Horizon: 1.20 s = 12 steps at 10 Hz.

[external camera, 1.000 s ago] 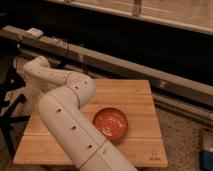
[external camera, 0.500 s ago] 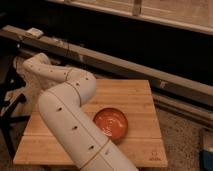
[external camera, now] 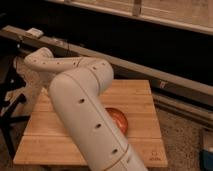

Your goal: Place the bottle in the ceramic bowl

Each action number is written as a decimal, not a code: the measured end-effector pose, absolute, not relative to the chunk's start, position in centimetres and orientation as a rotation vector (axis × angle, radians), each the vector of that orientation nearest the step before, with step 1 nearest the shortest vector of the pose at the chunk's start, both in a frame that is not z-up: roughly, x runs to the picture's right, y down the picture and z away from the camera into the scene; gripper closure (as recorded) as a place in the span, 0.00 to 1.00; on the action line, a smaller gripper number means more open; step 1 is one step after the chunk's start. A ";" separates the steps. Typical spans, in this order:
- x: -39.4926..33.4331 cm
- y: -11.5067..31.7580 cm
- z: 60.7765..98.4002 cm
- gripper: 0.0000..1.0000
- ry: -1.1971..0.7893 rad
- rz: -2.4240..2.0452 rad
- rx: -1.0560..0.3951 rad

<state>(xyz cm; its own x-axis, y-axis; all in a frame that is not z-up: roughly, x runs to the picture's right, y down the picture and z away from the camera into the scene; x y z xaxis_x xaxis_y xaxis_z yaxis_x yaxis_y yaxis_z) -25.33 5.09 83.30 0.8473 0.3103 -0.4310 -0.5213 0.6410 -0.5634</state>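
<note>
The orange-red ceramic bowl (external camera: 119,120) sits on the wooden table (external camera: 137,97), right of its middle, and my arm covers the bowl's left part. My white arm (external camera: 82,107) rises from the bottom edge, bends at the elbow and reaches left over the table's far left corner. My gripper lies out of sight beyond the arm's far end, shut. The bottle is hidden from view, and I cannot tell whether it is held.
A long dark rail (external camera: 165,80) runs behind the table along the wall. A black stand (external camera: 10,107) is at the table's left side. A blue object (external camera: 207,152) lies on the floor at the right edge.
My arm has swung up and to the right, closer to the camera, and now hides more of the bowl but less of the table's left half.
</note>
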 end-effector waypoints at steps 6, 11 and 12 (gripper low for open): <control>-13.7 7.6 74.8 1.00 0.321 0.672 -0.677; -4.4 12.1 71.6 1.00 0.414 0.922 -0.673; -3.1 12.8 71.5 1.00 0.440 0.970 -0.671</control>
<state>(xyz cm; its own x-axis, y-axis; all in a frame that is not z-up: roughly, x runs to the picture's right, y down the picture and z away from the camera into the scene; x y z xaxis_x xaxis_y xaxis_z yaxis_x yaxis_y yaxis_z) -3.12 12.82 71.52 0.5035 0.6044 -0.6175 -0.8627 0.3913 -0.3205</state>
